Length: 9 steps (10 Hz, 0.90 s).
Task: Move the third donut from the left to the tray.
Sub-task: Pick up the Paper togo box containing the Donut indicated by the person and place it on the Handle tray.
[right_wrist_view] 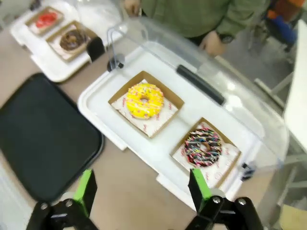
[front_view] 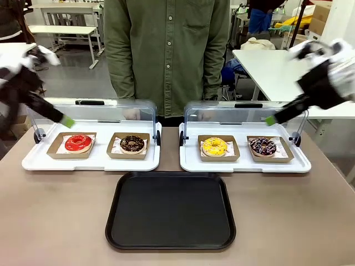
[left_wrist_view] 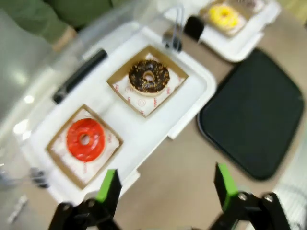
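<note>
- The right fingers (right_wrist_view: 197,188) are spread wide and hold nothing. They hang in the air over the table (right_wrist_view: 129,191), on the near side of the white tray (right_wrist_view: 144,149).
- The left fingers (left_wrist_view: 109,186) are also parted and empty. They are over the other white tray (left_wrist_view: 144,129), near the red donut (left_wrist_view: 85,139) and well apart from the task's thing.
- The yellow donut (right_wrist_view: 144,99) lies ahead of the right fingers and lower, about between their two lines and not touching them.
- It sits in a square brown holder (right_wrist_view: 168,91) on white paper, on the white tray, with a dark sprinkled donut (right_wrist_view: 204,146) just beside it.
- The clear lid (right_wrist_view: 225,81) stands raised at the far side, so the way down to the donut looks free. A person's hand (right_wrist_view: 211,43) is close behind the lid.
- I judge the donut light and soft, with icing that marks and smears easily, so squeezing the ring itself could damage it.
- The cardboard holder looks stiffer. Two opposite walls of the holder seem the better place to take hold, with a gentle closing so it does not fold.
- The black tray (right_wrist_view: 43,139) lies on the table beside the white tray, near the donut, and nothing is on it yet.
</note>
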{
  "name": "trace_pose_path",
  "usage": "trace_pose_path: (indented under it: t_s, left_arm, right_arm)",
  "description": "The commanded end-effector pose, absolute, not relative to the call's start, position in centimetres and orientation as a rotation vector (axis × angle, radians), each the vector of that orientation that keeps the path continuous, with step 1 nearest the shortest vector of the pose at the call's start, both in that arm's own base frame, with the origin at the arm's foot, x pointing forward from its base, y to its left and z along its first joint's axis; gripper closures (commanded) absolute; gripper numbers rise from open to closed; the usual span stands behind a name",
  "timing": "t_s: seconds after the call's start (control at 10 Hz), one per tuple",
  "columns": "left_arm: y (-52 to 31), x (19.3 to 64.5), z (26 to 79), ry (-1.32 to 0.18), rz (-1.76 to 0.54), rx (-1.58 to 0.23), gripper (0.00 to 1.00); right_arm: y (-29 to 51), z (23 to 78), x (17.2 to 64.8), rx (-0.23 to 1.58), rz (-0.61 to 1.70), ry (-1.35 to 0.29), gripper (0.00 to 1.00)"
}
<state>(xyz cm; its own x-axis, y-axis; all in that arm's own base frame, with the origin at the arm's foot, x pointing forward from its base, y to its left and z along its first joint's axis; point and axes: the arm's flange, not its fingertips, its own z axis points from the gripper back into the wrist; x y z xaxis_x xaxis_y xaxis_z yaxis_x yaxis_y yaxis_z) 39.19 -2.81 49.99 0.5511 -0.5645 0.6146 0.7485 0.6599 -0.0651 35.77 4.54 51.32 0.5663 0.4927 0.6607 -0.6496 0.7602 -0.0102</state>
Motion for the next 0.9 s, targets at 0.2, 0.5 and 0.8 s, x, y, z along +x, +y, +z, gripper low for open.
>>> trace_pose_path:
  t_s: [0.2,0.5,0.8]
  left_arm:
    - [8.4,39.6,49.1,-0.675,-0.965,-0.525,0.0]
    - [15.1,38.2,48.6,-0.824,-1.01,-0.593,0.0]
    - [17.2,38.3,47.0,-0.923,-1.02,-0.662,0.0]
  right_arm:
    - [-7.7,52.4,36.5,0.437,0.779,-0.752,0.0]
    - [-15.1,51.7,34.9,0.568,0.779,-0.816,0.0]
    - [-19.3,50.3,34.3,0.65,0.781,-0.88,0.0]
